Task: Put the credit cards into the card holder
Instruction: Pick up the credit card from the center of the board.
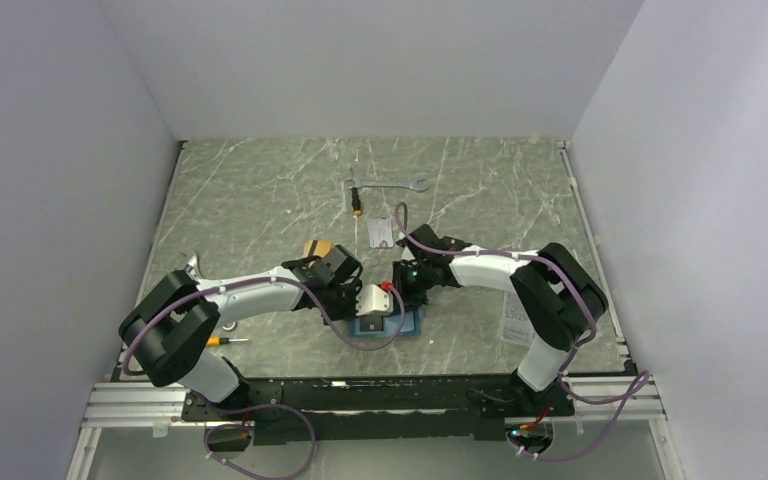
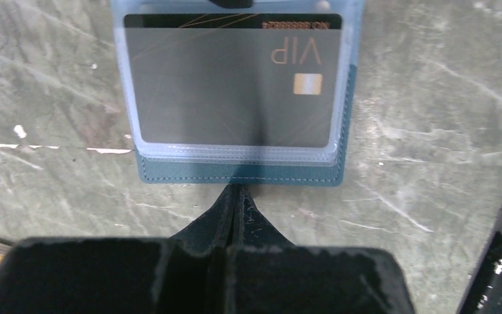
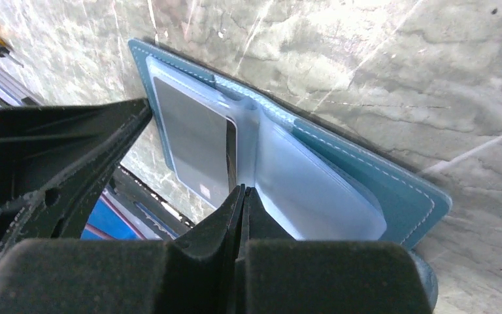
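The teal card holder [image 1: 405, 324] lies open on the marble table between both arms. In the left wrist view a dark card [image 2: 235, 85] marked VIP sits inside a clear pocket of the card holder [image 2: 235, 174]. My left gripper [image 2: 238, 191] is shut and empty, its tips at the holder's near edge. My right gripper [image 3: 242, 191] is also shut, its tips resting at the fold between the dark card [image 3: 196, 140] and the pale blue pockets of the card holder [image 3: 379, 180]. An orange card [image 1: 316, 246] lies behind the left arm.
A wrench [image 1: 387, 184], a screwdriver [image 1: 358, 206] and a clear packet [image 1: 380, 233] lie further back. Another screwdriver [image 1: 224, 340] lies by the left arm's base. A printed sheet [image 1: 515, 322] lies at the right. Both wrists crowd over the holder.
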{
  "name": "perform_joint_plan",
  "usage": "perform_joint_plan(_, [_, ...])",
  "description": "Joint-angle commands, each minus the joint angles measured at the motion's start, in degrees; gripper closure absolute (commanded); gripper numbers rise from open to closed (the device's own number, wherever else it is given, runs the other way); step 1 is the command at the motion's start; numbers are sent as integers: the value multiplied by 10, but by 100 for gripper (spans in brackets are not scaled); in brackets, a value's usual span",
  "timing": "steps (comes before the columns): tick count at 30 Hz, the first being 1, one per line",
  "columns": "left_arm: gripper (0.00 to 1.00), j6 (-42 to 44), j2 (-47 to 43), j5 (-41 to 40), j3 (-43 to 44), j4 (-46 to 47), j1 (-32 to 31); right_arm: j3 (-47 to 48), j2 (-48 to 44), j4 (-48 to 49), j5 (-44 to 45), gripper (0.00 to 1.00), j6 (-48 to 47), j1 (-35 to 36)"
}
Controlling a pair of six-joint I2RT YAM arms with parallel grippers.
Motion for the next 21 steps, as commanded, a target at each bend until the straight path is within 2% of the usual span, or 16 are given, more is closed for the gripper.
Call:
perform_joint_plan(1, [100, 8, -21, 60, -5, -30, -7, 14, 2, 1, -10, 100, -3, -1])
perform_joint_plan(10, [100, 10, -32, 49, -2, -26, 4, 37, 25, 4, -22, 100, 10, 21])
perform_joint_plan(16, [100, 38, -83, 56, 49, -97, 65, 34, -38, -59, 21, 100, 6, 12])
perform_joint_plan(17, [100, 42, -96, 53, 61, -113, 81, 35, -50, -73, 32, 95, 4, 7])
perform_joint_plan(18, [99, 47, -112, 51, 71, -129, 92, 38, -63, -83, 41, 86, 2, 3])
perform_joint_plan(19, [95, 48, -133, 43, 87, -148, 101, 43, -74, -90, 51, 74, 1, 0])
perform_joint_plan(21, [80, 51, -166, 21, 110, -175, 114, 51, -102, -101, 70, 57, -5, -3])
